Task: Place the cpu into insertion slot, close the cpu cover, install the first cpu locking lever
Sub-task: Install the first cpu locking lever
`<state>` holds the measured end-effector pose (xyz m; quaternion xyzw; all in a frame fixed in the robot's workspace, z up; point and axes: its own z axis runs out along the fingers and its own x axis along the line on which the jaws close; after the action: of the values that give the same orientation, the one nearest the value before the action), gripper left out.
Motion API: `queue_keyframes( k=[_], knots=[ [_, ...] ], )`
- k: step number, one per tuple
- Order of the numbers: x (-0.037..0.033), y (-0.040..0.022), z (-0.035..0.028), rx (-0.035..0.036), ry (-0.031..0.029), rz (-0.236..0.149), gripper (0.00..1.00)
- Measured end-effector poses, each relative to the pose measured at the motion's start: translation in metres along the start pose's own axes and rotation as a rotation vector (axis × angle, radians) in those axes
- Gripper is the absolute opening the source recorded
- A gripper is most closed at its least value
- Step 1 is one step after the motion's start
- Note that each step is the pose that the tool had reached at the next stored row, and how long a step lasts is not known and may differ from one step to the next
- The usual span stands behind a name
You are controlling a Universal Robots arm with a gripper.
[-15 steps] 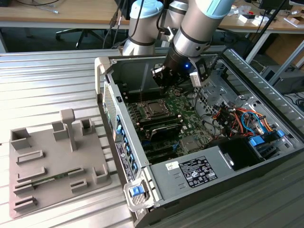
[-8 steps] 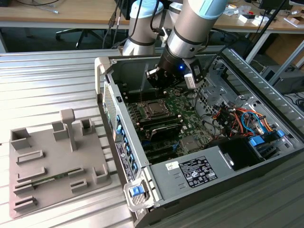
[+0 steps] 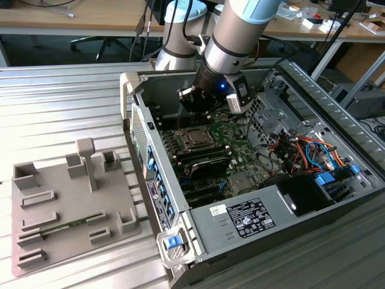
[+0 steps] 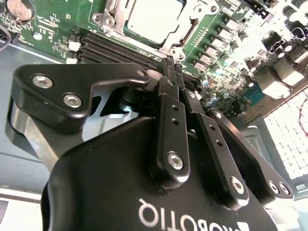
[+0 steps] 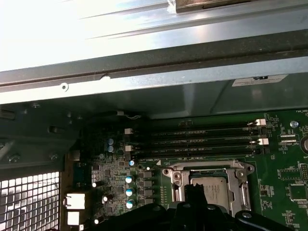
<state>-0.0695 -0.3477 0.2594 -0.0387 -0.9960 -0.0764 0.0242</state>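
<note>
Above the open computer case (image 3: pixel 198 198), the gripper (image 3: pixel 194 99) hangs over the motherboard (image 3: pixel 231 141), near the socket area. Its fingers (image 4: pixel 169 103) are drawn together in the second wrist view, tips meeting with nothing seen between them; it carries no part.

The cpu (image 5: pixel 211 188) lies flat in the insertion slot (image 5: pixel 207 185), silvery face up, and appears seated. The cpu cover (image 5: pixel 208 169) frames it, and in both wrist views looks lowered around the chip, though whether it is fully down cannot be told. The locking lever (image 4: pixel 188 28) appears in the second wrist view as a thin wire rod along one side of the socket; whether it is latched cannot be confirmed.

Orientation: the chip is near square, so no long axis is evident; its edges run parallel with the socket rim and the black memory slots (image 5: pixel 192 139) beside it.

Risks, as judged:
- Closed fingertips descending off line could strike the chip face or the frame.
- A push on the lever with the frame not fully seated could make it spring or skid off.
- Nearby capacitors (image 5: pixel 129 179) stand within reach of a sideways slip
</note>
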Motion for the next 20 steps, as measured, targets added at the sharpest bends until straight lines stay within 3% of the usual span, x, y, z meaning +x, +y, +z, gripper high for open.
queue_keyframes(
  k=[9,20],
  knots=[
    [0.0118,-0.001,0.0007,0.0001,0.0,0.0,0.11],
    [0.0194,-0.0017,0.0012,0.0002,0.0001,0.0,0.11]
  ],
)
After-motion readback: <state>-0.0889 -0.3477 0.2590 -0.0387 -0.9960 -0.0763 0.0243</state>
